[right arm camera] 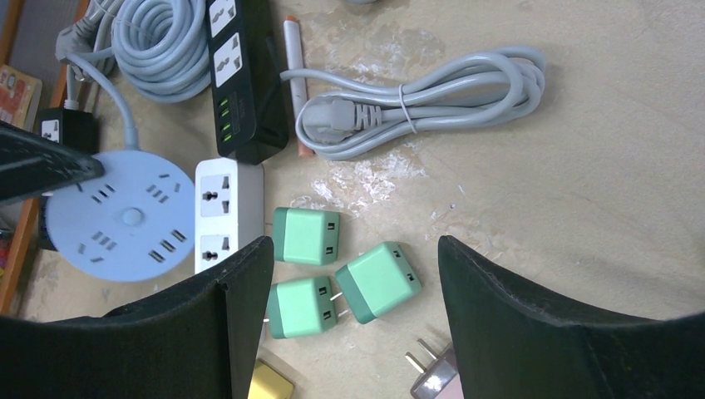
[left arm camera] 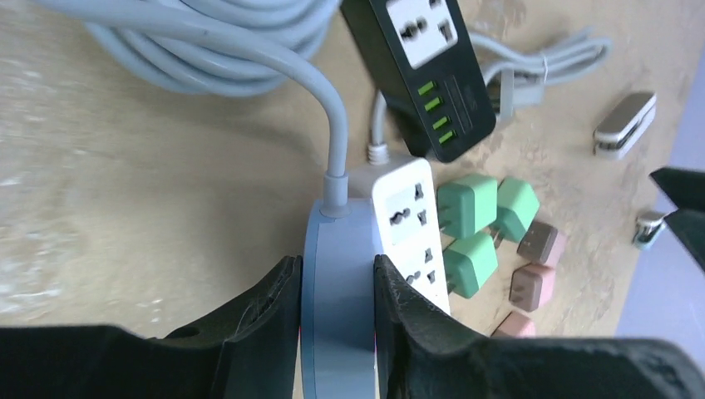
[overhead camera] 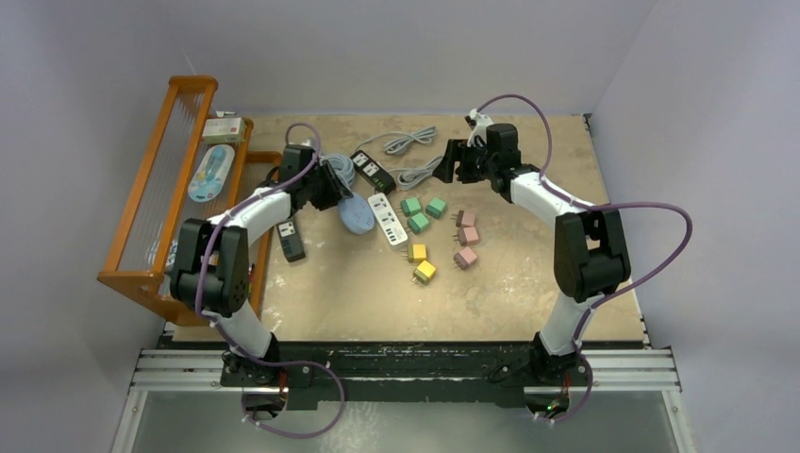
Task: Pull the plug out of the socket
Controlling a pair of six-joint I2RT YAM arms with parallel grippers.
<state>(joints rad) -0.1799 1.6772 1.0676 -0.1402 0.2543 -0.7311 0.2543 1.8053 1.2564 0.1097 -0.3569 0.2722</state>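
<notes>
A round blue power socket (left arm camera: pixel 337 324) is held tilted above the table, its grey cord (left arm camera: pixel 332 125) running to a coil. My left gripper (left arm camera: pixel 337 266) is shut on its rim, one finger on each side. In the top view the socket (overhead camera: pixel 357 217) sits just right of the left gripper (overhead camera: pixel 335 187). A white power strip (left arm camera: pixel 411 220) lies beside it. In the right wrist view the faces of the socket (right arm camera: pixel 125 220) and the strip (right arm camera: pixel 226 212) show only empty slots. My right gripper (right arm camera: pixel 353 249) is open, hovering above three loose green plugs (right arm camera: pixel 378 278).
Loose yellow plugs (overhead camera: pixel 421 262) and pink plugs (overhead camera: pixel 465 236) lie mid-table. A black power strip (overhead camera: pixel 374 171) and a bundled grey cable (overhead camera: pixel 408 156) lie at the back. A small black adapter (overhead camera: pixel 291 238) lies near the left arm. An orange rack (overhead camera: pixel 141 189) stands along the left edge.
</notes>
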